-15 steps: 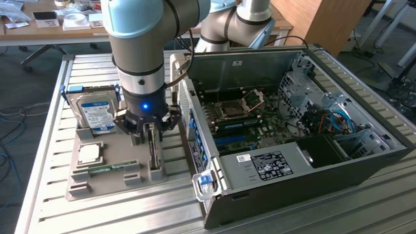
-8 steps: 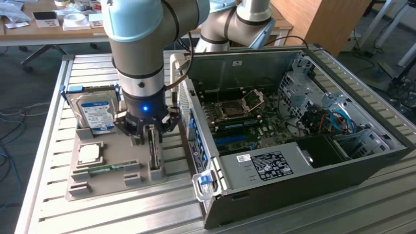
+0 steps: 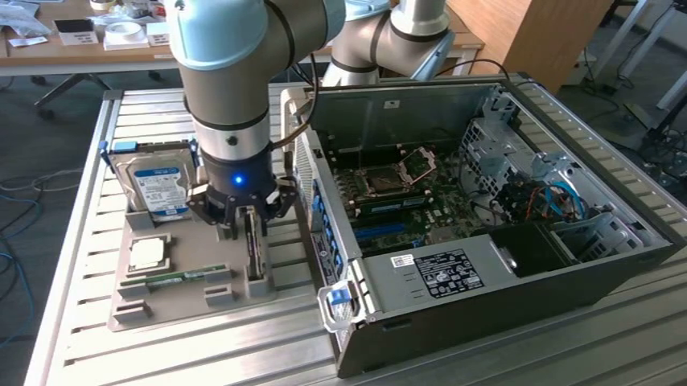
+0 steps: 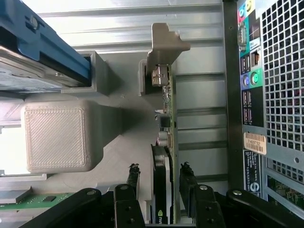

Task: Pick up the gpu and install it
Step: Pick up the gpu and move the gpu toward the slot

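Gripper (image 3: 247,227) hangs released over the gpu (image 3: 256,259), which stands on edge in a holder (image 3: 183,314) slot directly beneath, fingers (image 4: 134,175) spread to either side of the card and apparently clear of it. A sound grip likely needs both pads closing squarely on the flat faces, short of the bracket (image 4: 166,42) end. Room is tight: the case (image 3: 483,281) wall runs close beside one finger, a holder block (image 4: 57,133) and the drive (image 3: 156,189) beyond the other. Above looks free.
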Controlling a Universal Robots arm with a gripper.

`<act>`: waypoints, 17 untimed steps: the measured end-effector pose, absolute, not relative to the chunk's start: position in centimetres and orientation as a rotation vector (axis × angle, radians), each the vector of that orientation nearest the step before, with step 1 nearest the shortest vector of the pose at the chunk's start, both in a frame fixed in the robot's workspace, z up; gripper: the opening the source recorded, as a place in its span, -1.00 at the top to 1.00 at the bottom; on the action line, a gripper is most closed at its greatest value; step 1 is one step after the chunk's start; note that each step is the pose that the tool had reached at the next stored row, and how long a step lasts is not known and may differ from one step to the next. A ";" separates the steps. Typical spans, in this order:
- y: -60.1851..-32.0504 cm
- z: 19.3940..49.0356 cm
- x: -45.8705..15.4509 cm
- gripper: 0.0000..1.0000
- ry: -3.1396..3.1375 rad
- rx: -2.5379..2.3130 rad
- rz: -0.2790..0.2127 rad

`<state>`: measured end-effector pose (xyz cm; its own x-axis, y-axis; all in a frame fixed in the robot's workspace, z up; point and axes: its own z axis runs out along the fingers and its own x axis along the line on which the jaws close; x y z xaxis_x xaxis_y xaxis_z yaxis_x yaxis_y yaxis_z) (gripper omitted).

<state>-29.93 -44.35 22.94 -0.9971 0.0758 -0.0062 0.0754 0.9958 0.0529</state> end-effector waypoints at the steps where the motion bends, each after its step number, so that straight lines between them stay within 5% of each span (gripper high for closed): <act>1: -44.4 22.9 -29.9 0.06 3.130 0.119 0.082; 17: -44.5 22.9 -29.9 0.06 3.130 0.119 0.082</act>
<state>-29.93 -44.48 22.94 -0.9971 0.0759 -0.0059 0.0755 0.9958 0.0527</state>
